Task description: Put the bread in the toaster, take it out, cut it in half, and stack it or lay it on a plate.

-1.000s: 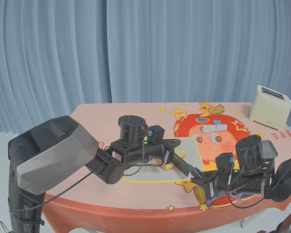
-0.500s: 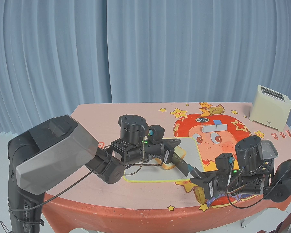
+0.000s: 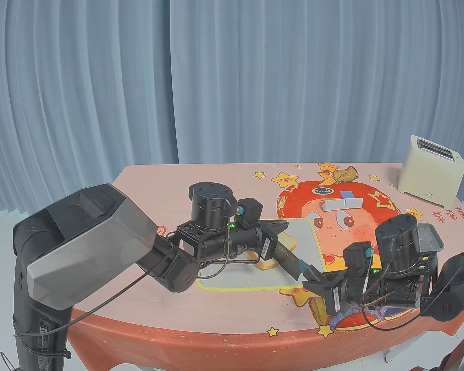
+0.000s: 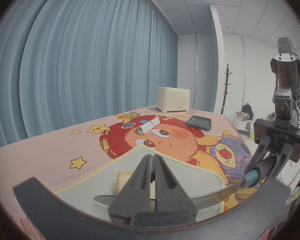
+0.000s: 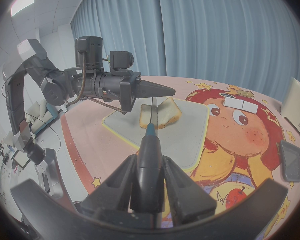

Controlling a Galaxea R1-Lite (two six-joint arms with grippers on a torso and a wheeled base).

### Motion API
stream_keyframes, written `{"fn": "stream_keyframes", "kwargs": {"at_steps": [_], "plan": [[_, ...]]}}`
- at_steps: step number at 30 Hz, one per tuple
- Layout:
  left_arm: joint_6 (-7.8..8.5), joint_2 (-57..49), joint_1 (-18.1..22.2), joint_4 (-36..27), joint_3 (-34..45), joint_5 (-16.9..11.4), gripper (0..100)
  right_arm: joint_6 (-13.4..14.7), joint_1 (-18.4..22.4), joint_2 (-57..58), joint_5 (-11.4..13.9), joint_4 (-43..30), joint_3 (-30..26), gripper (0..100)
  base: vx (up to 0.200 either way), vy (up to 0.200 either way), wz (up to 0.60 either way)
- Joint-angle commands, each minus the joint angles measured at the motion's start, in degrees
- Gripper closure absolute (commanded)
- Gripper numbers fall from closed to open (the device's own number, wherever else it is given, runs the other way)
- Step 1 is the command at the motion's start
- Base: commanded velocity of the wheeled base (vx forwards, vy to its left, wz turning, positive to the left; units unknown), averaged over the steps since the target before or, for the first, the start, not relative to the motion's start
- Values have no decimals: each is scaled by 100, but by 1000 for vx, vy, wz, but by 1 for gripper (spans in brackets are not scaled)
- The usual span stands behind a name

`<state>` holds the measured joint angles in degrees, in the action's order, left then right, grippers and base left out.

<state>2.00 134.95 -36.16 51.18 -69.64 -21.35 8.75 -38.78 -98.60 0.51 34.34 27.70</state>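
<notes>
A slice of bread (image 3: 287, 242) lies on the pale cutting board (image 3: 307, 233). My left gripper (image 3: 282, 226) is shut with nothing in it, its tip just over the bread (image 4: 122, 181). My right gripper (image 3: 314, 280) is shut on the dark handle of a knife (image 3: 293, 264). The knife blade (image 5: 151, 110) stands on edge across the middle of the bread (image 5: 169, 112), and the slice looks parted along it. In the left wrist view the blade (image 4: 216, 194) runs under my left gripper (image 4: 153, 160). The right wrist view has my right gripper (image 5: 150, 160) around the handle.
The cream toaster (image 3: 431, 171) stands at the table's far right corner. A dark grey tray (image 3: 434, 236) lies behind the right wrist. A small white block (image 3: 341, 202) rests on the printed tablecloth beyond the board. The table edge runs close in front of the right arm.
The right arm with the knife has shifted only very slightly. The left arm and the bread stay where they were.
</notes>
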Motion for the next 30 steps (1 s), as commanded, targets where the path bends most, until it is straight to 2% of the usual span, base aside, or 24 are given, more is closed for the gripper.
{"fn": "stream_keyframes", "kwargs": {"at_steps": [1,15,30], "plan": [[2,75,12,-38,12,-1,100,4,2,25,2,29,25,100,0,0,0],[11,40,3,165,-14,8,100,-14,-7,-54,2,-33,-124,100,0,0,0],[11,119,12,173,21,8,100,12,-16,139,10,29,8,100,0,0,0]]}}
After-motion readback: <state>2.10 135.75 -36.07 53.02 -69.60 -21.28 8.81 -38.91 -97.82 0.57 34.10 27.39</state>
